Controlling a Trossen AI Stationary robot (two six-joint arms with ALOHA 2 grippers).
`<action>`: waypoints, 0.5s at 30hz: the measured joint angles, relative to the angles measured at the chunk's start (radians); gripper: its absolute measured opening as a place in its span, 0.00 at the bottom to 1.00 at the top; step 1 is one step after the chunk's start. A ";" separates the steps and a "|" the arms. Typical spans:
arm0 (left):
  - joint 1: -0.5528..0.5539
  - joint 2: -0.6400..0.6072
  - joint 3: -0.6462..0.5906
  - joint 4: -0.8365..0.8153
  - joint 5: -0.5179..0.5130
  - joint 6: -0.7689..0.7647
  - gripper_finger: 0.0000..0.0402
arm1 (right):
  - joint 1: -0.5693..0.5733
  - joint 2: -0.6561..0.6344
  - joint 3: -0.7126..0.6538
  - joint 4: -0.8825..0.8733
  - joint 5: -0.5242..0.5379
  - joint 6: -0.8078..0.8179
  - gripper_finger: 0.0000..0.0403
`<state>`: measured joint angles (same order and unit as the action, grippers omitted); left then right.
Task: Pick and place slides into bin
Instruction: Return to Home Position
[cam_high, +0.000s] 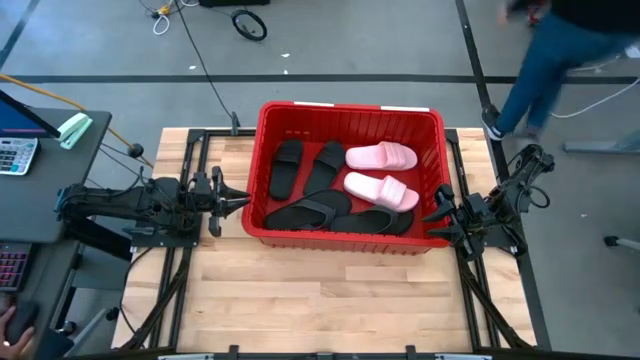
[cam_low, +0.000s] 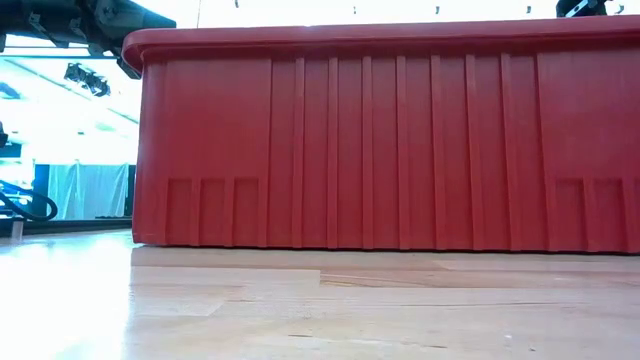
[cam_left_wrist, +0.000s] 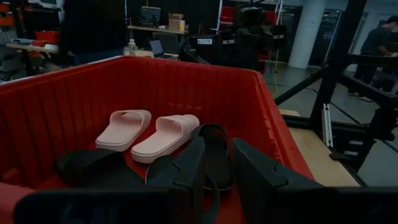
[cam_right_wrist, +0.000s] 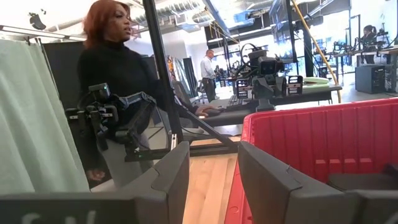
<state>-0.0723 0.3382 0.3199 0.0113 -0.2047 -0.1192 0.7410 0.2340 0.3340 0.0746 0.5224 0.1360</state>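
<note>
Probably light and soft, the slides (cam_high: 381, 190) in the centre red bin (cam_high: 340, 107) I would take by straps; my left gripper (cam_high: 235, 197) and right gripper (cam_high: 437, 213) stand released.

From the low view I see only the bin's (cam_low: 380, 140) red wall; it hides the slides (cam_high: 380, 190), and the picture's edge cuts its right end. From above, the black slides (cam_high: 308, 212) overlap, so parts of them are hidden.

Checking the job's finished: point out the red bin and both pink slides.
red bin (cam_low: 400, 140): low view, ribbed side wall.
upper pink slide (cam_high: 381, 156): high view, middle of its upper side.
lower pink slide (cam_high: 381, 190): high view, middle of its upper side.
</note>
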 joint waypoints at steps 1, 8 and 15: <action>0.000 0.000 0.000 0.000 0.000 0.000 0.22 | 0.000 0.000 0.000 0.000 0.000 0.000 0.36; 0.000 0.000 0.000 0.000 0.000 0.000 0.19 | 0.000 0.000 0.000 0.000 0.000 0.000 0.36; 0.000 0.000 0.000 0.000 0.000 0.000 0.20 | 0.000 0.000 0.000 0.000 0.000 0.000 0.36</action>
<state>-0.0723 0.3382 0.3199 0.0113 -0.2048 -0.1195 0.7410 0.2340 0.3337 0.0746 0.5227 0.1360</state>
